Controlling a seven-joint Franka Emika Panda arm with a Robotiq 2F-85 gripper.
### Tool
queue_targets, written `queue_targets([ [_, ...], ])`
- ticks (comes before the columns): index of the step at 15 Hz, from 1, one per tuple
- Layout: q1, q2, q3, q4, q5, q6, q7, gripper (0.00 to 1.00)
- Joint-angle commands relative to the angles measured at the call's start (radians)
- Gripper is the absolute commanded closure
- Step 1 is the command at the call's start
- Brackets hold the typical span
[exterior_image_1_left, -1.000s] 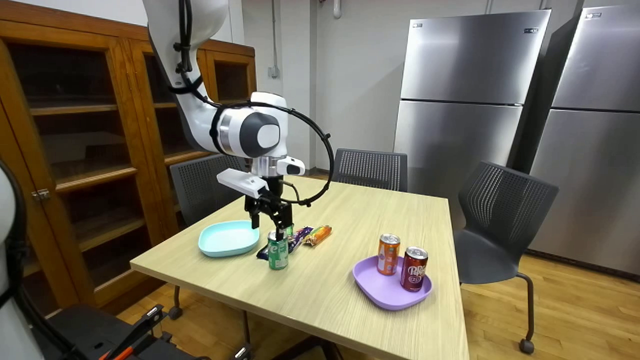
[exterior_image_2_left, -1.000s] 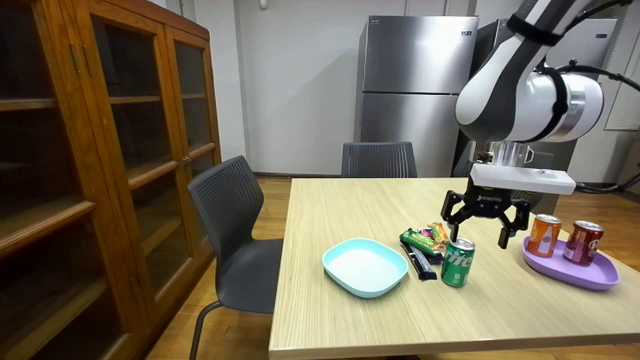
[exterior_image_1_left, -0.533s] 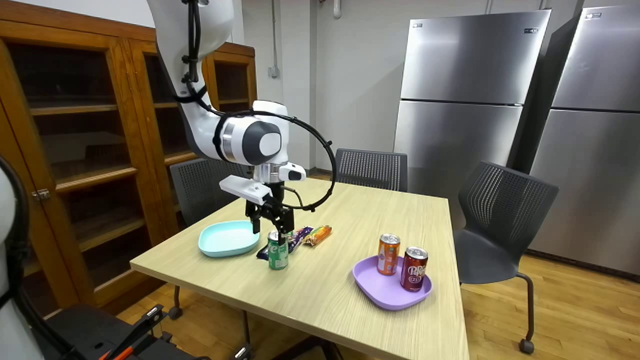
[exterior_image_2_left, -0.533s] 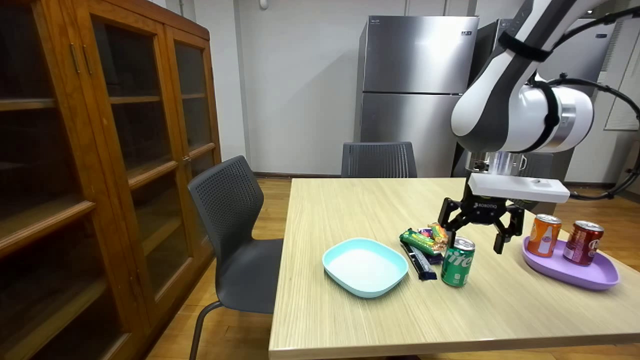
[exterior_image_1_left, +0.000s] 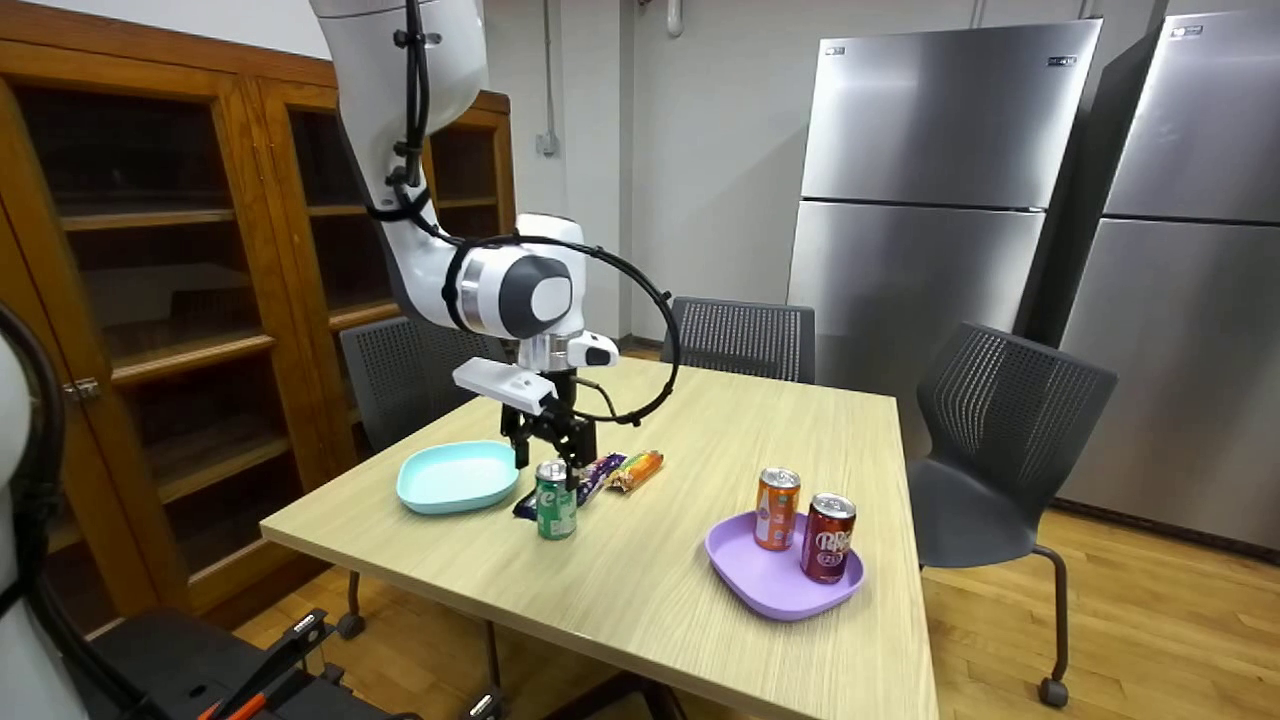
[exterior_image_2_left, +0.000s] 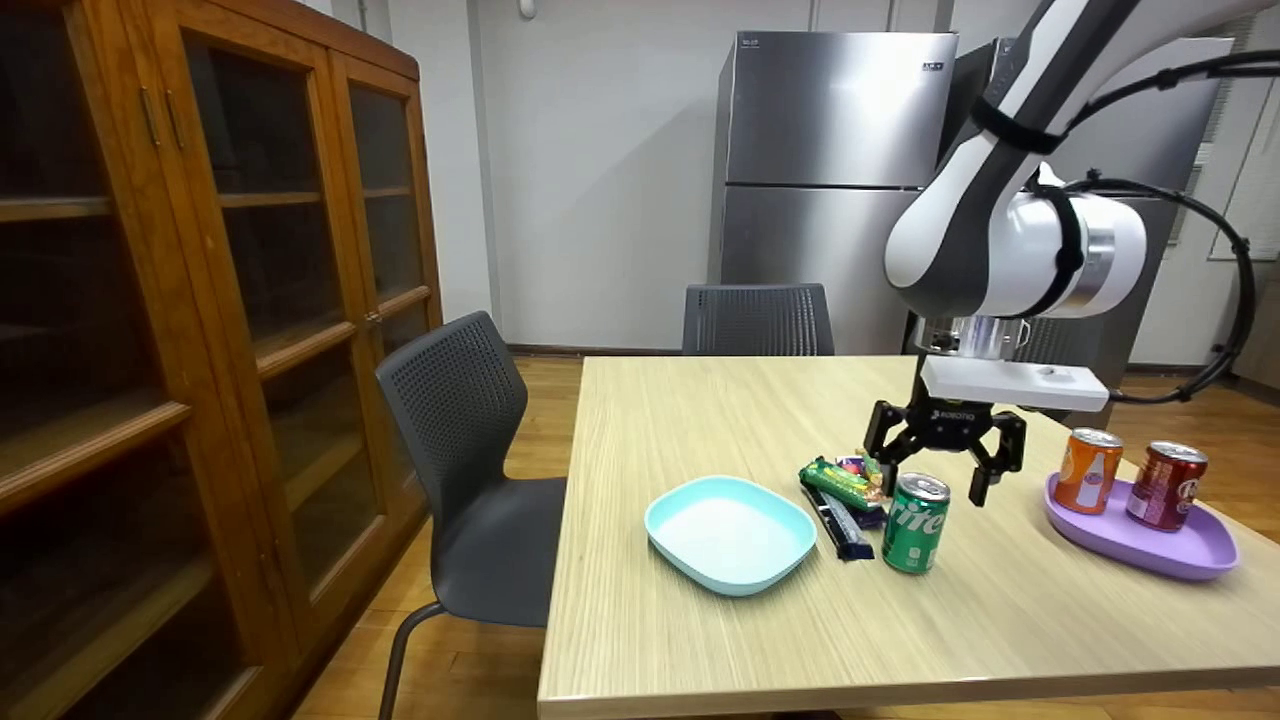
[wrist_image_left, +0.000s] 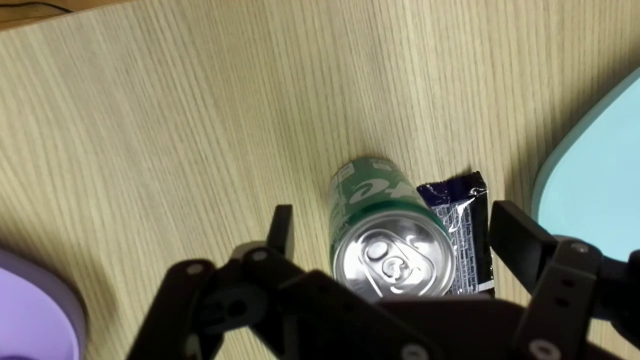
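Green cylindrical metal Sprite can (exterior_image_2_left: 915, 525) is standing upright on the pale wood-grain table (exterior_image_2_left: 700, 650), its long axis running straight up and down, silver lid (wrist_image_left: 395, 257) facing the ceiling, white lettering (exterior_image_2_left: 920, 517) facing the camera in an exterior view! Close by its rim, the black two-fingered Robotiq gripper (exterior_image_2_left: 932, 492) is pointing down, its fingers (wrist_image_left: 282, 227) standing wide apart. From the wrist view the can is showing between those fingers, gaps appearing on both sides; whether either tip is brushing the metal, I cannot tell.

Just beside the can, a dark-blue shiny-wrapped snack bar (wrist_image_left: 467, 240) is lying flat, poking out past it in the wrist view. A green-wrapped bar (exterior_image_2_left: 838, 484) is resting in the same small heap, and an orange-wrapped bar (exterior_image_1_left: 637, 470) is peeking out too. Across from the can, beyond that dark bar, a shallow turquoise tray with rounded corners (exterior_image_2_left: 730, 540) is sitting near. And well apart from the gripper, a shallow lilac tray (exterior_image_1_left: 765, 590) is carrying an orange metal soda can (exterior_image_1_left: 776, 510) and a dark red metal Dr Pepper can (exterior_image_1_left: 828, 540), both standing upright.
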Motion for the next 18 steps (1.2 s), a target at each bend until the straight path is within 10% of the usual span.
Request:
queue_targets([
  [1,-0.008,0.037,0.006,0.052,-0.013,-0.011,-0.025,0.00],
  [3,-0.005,0.051,0.002,0.068,-0.019,-0.012,-0.027,0.00],
  [4,-0.005,0.057,0.002,0.075,-0.020,-0.014,-0.030,0.25],
  [10,-0.008,0.043,0.000,0.081,-0.019,-0.010,-0.042,0.62],
  [18,-0.020,-0.045,-0.028,0.026,-0.016,0.035,-0.029,0.62],
])
